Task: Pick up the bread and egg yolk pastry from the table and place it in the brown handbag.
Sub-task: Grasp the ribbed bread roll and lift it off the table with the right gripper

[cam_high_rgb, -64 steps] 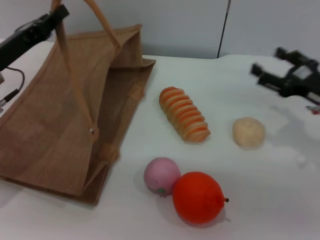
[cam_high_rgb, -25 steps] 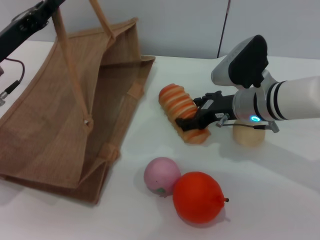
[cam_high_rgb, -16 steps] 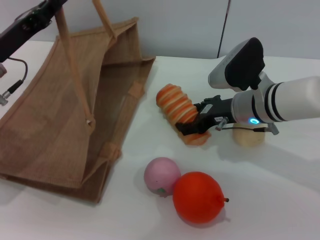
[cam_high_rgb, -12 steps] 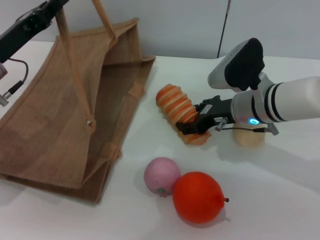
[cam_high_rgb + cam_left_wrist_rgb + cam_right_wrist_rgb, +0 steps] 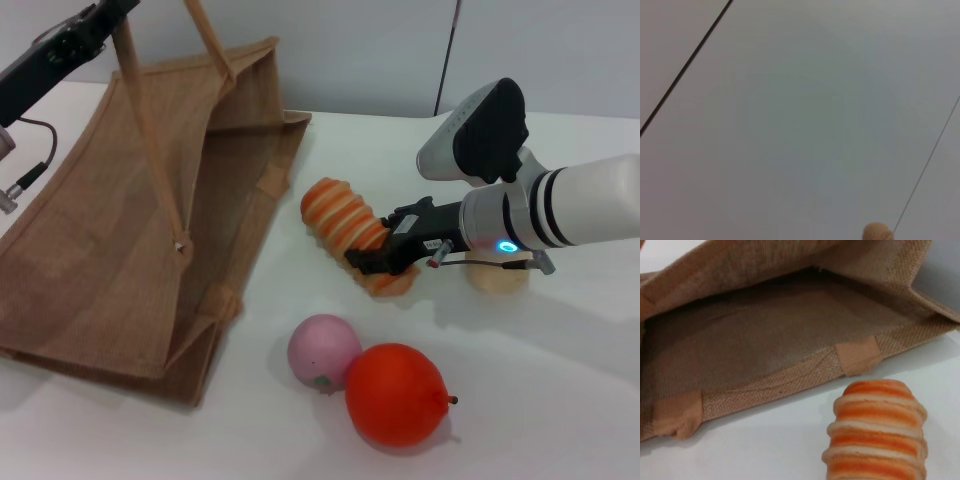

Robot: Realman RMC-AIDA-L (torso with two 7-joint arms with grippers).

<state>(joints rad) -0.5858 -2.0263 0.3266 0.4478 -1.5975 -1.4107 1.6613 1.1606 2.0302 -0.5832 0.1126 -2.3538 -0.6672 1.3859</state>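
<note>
The bread (image 5: pixel 338 220), a ridged orange and tan loaf, lies mid-table; it also shows in the right wrist view (image 5: pixel 877 432). My right gripper (image 5: pixel 385 258) is closing on the loaf's near end. The egg yolk pastry (image 5: pixel 497 279), a pale bun, sits just behind my right arm, mostly hidden. The brown handbag (image 5: pixel 120 240) lies on the left with its mouth facing the bread; its inside shows in the right wrist view (image 5: pixel 765 340). My left gripper (image 5: pixel 75 40) holds one loop handle (image 5: pixel 150 150) up at the top left.
A pink ball (image 5: pixel 323 350) and an orange fruit (image 5: pixel 397 393) sit touching each other near the front, below the bread. White table (image 5: pixel 540 400) stretches to the right and front. A grey wall stands behind.
My right arm came in from the right and is closing on the bread. Since half a second ago the loaf has shifted left, towards the handbag's mouth. The left arm keeps the handle up.
</note>
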